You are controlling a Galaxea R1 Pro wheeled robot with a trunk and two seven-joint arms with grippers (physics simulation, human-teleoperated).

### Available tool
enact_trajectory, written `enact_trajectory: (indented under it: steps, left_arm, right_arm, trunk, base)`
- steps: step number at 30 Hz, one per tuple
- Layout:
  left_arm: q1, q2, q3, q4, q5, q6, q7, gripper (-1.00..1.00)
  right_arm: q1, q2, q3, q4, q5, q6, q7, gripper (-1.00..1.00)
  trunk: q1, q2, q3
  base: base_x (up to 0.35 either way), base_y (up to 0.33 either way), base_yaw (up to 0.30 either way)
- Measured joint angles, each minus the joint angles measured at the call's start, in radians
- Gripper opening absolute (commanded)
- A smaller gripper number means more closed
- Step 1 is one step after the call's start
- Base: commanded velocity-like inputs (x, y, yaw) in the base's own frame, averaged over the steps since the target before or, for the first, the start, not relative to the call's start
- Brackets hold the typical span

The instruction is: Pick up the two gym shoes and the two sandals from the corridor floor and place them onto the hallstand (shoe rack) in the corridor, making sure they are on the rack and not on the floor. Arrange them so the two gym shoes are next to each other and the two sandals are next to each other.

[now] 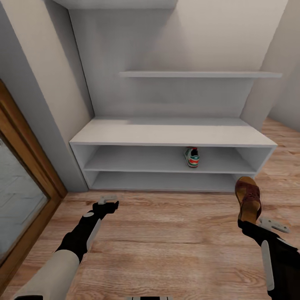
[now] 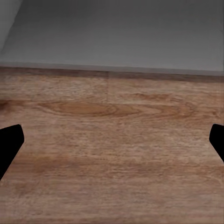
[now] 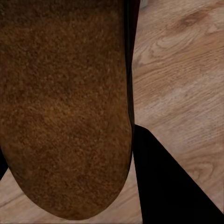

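The light grey hallstand (image 1: 171, 135) stands ahead against the wall. One white gym shoe (image 1: 192, 157) with green and red-orange accents sits on its upper open shelf, right of the middle, heel toward me. My right gripper (image 1: 246, 224) is shut on the heel end of a brown sandal (image 1: 248, 199), held above the wood-plank floor (image 1: 166, 233) near the rack's right end. The sandal's tan footbed (image 3: 65, 107) looms close in the right wrist view. My left gripper (image 1: 109, 203) hangs open over bare floor, its dark fingertips (image 2: 10, 144) wide apart. The other shoe and sandal are out of view.
A wood-framed mirror or glass door (image 1: 23, 183) lines the left side. A staggered wall shelf (image 1: 200, 74) hangs above the bench top. Floor continues to the right of the rack (image 1: 283, 166).
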Motion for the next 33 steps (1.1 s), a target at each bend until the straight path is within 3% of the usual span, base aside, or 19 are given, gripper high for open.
enact_trajectory:
  steps: [11, 14, 17, 19, 20, 21, 22, 24, 27, 28, 29, 31, 33]
  left_arm:
    - [0.0, -0.002, -0.002, 0.0, 0.0, -0.001, -0.001, 1.0]
    - [0.0, -0.005, -0.004, -0.005, -0.002, -0.002, -0.002, 1.0]
    - [0.0, -0.009, -0.007, -0.01, -0.002, -0.005, -0.025, 1.0]
    - [0.0, -0.009, -0.007, -0.011, -0.002, -0.012, -0.071, 1.0]
    - [0.0, -0.003, -0.002, -0.011, -0.001, -0.079, -0.273, 1.0]
    - [0.0, -0.001, -0.001, -0.01, -0.002, -0.105, -0.332, 1.0]
    - [0.0, 0.002, -0.001, -0.01, -0.003, -0.125, -0.374, 1.0]
    - [0.0, 0.01, 0.0, -0.01, -0.003, -0.144, -0.425, 1.0]
    - [0.0, 0.034, 0.0, -0.008, -0.003, -0.161, -0.503, 1.0]
    - [0.0, 0.054, 0.0, -0.005, -0.002, -0.166, -0.555, 1.0]
    - [0.0, 0.068, 0.0, -0.004, -0.001, -0.172, -0.584, 1.0]
    - [0.0, 0.112, 0.005, 0.009, 0.002, -0.204, -0.652, 1.0]
    - [0.001, 0.134, 0.016, 0.024, 0.009, -0.234, -0.696, 1.0]
  right_arm:
    - [0.0, 0.004, 0.007, 0.002, -0.005, 0.001, 0.006, -1.0]
    - [0.0, 0.005, 0.029, 0.002, -0.006, 0.002, 0.007, -1.0]
    - [0.0, 0.006, 0.088, 0.003, -0.011, 0.002, 0.006, -1.0]
    - [0.0, 0.006, 0.132, 0.004, -0.007, 0.002, 0.003, -1.0]
    - [0.0, 0.006, 0.211, 0.004, 0.015, 0.004, 0.001, -1.0]
    - [0.0, 0.007, 0.28, 0.004, -0.02, 0.003, 0.001, -1.0]
    - [0.0, 0.006, 0.276, 0.004, 0.0, 0.003, 0.0, -1.0]
    - [0.0, 0.006, 0.294, 0.005, -0.004, 0.003, 0.001, -1.0]
    - [0.0, 0.007, 0.35, 0.018, -0.012, 0.004, 0.0, -1.0]
    - [0.0, 0.006, 0.415, 0.076, -0.012, 0.009, 0.0, -1.0]
    - [0.0, 0.006, 0.448, 0.125, -0.016, 0.01, 0.0, -1.0]
    - [-0.003, 0.005, 0.488, 0.258, -0.011, 0.012, 0.001, -1.0]
    - [-0.012, 0.006, 0.498, 0.364, -0.007, 0.012, 0.0, -1.0]
  trunk:
    - [0.0, 0.0, 0.0]
    - [0.0, 0.0, 0.0]
    - [0.0, 0.0, 0.0]
    - [0.0, 0.0, 0.0]
    - [0.0, 0.0, 0.0]
    - [0.0, 0.0, 0.0]
    - [0.0, 0.0, 0.0]
    - [0.0, 0.0, 0.0]
    - [0.0, 0.0, 0.0]
    - [0.0, 0.0, 0.0]
    - [0.0, 0.0, 0.0]
    - [0.0, 0.0, 0.0]
    - [0.0, 0.0, 0.0]
  base:
    - [-0.02, 0.298, 0.0]
    - [-0.01, 0.048, 0.0]
    - [-0.003, 0.013, 0.0]
    - [-0.001, 0.004, 0.0]
    - [0.0, 0.0, 0.0]
    - [0.0, 0.0, 0.0]
    - [0.0, 0.0, 0.0]
    - [0.0, 0.0, 0.0]
    - [0.0, 0.0, 0.0]
    - [0.0, 0.0, 0.0]
    - [0.0, 0.0, 0.0]
    - [0.0, 0.0, 0.0]
    - [0.0, 0.0, 0.0]
